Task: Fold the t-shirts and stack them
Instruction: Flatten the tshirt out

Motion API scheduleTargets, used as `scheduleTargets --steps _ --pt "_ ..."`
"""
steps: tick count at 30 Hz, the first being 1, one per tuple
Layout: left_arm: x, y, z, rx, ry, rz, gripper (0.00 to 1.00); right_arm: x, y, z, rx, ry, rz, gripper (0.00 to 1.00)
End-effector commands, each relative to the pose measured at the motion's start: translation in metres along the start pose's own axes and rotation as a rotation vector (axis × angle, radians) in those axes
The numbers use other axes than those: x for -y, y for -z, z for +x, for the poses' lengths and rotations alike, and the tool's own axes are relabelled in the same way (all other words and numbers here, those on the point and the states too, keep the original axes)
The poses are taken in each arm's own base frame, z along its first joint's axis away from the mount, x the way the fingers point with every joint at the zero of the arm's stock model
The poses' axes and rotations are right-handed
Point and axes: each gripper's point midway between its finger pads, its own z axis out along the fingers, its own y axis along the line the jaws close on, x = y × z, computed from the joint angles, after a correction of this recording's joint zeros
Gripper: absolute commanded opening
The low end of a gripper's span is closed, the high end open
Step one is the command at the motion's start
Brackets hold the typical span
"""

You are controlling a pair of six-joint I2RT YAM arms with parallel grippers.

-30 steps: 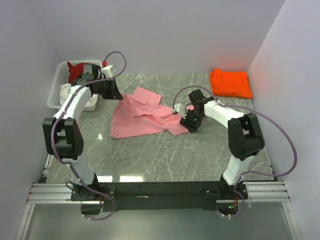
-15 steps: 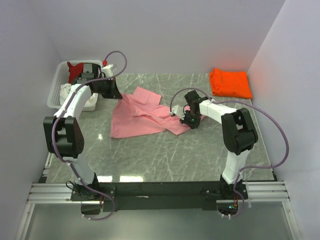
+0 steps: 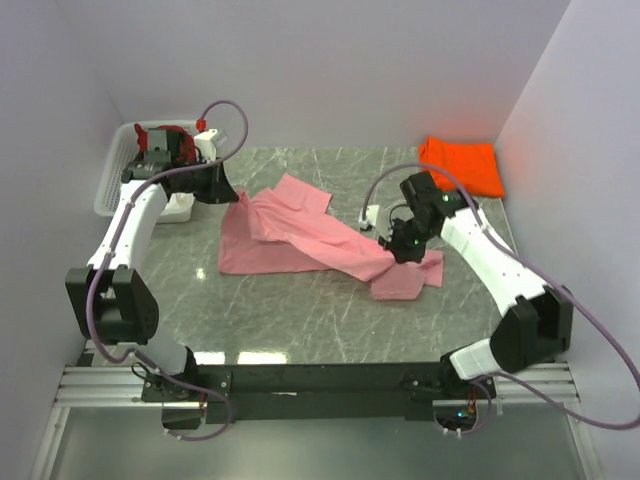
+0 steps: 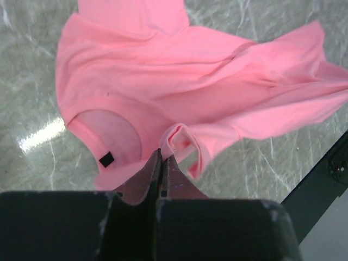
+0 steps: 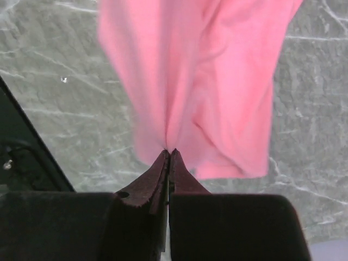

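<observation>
A light pink t-shirt stretches across the middle of the marble table, held up at two ends. My left gripper is shut on its left shoulder edge next to the collar. At the right end my right gripper is shut on a gathered pinch of the pink cloth, and the fabric hangs from it down to the table. A folded bright orange t-shirt lies at the back right corner. A dark red t-shirt sits in the basket at the back left.
A white plastic lattice basket stands at the back left with white cloth in it, close behind my left arm. White walls close in the table on three sides. The black frame rail runs along the near edge.
My right gripper closed on the pink t-shirt and pulled its end right and up, stretching the cloth. My left arm lifted slightly and stretched out, with its end still held.
</observation>
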Motion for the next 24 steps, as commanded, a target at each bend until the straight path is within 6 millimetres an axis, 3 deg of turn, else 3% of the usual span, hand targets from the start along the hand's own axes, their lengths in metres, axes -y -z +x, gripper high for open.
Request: scheduleTargets --steps 1,2,3,4,5,6,8,10,11,12,13,14,15,16,18,22,24 --pt "0.008 0.007 -0.016 0.057 -0.077 0.025 0.01 0.042 -0.005 0.004 -0.021 -0.089 -0.054 0.0" --pt "0.005 0.005 -0.02 0.063 -0.066 0.02 0.0 0.06 -0.031 0.012 -0.066 -0.142 -0.111 0.01" --pt "-0.001 -0.003 -0.02 0.055 -0.05 0.02 0.0 0.105 -0.022 -0.005 -0.023 -0.154 -0.021 0.04" --pt "-0.004 -0.005 -0.028 0.069 -0.05 0.014 0.0 0.132 -0.023 -0.001 -0.02 -0.242 0.024 0.07" --pt "-0.007 -0.008 -0.032 0.074 -0.03 0.009 0.0 0.153 -0.047 0.01 -0.059 -0.302 0.003 0.11" --pt "-0.013 -0.015 -0.035 0.076 -0.018 0.003 0.01 0.189 -0.029 -0.005 -0.016 -0.31 0.095 0.16" --pt "-0.02 -0.018 -0.044 0.084 -0.004 -0.015 0.0 0.209 -0.036 0.0 -0.031 -0.396 0.112 0.5" --pt "-0.027 -0.026 -0.045 0.064 0.019 -0.02 0.01 0.208 -0.014 -0.008 0.013 -0.433 0.131 0.77" --pt "-0.03 -0.028 -0.044 0.059 0.031 -0.026 0.0 0.209 -0.008 -0.011 0.042 -0.432 0.155 0.77" --pt "-0.034 -0.033 -0.043 0.052 0.041 -0.03 0.0 0.192 -0.017 -0.002 0.027 -0.449 0.122 0.78" --pt "-0.036 -0.035 -0.044 0.059 0.044 -0.033 0.0 0.183 0.003 -0.012 0.069 -0.44 0.156 0.78" --pt "-0.04 -0.037 -0.044 0.059 0.061 -0.049 0.0 0.178 0.003 -0.019 0.093 -0.424 0.166 0.78" --pt "-0.044 -0.042 -0.043 0.053 0.065 -0.052 0.0 0.163 -0.005 -0.016 0.078 -0.447 0.14 0.77" --pt "-0.045 -0.043 -0.041 0.046 0.072 -0.053 0.01 0.155 0.001 -0.023 0.095 -0.438 0.152 0.75" --pt "-0.049 -0.05 -0.041 0.036 0.129 -0.053 0.0 0.143 -0.007 -0.042 0.11 -0.415 0.151 0.7" --pt "-0.056 -0.058 -0.039 0.009 0.162 -0.059 0.01 0.138 -0.026 -0.079 0.11 -0.456 0.178 0.49" --pt "-0.059 -0.059 -0.038 0.0 0.166 -0.067 0.01 0.134 -0.037 -0.096 0.101 -0.439 0.184 0.47"
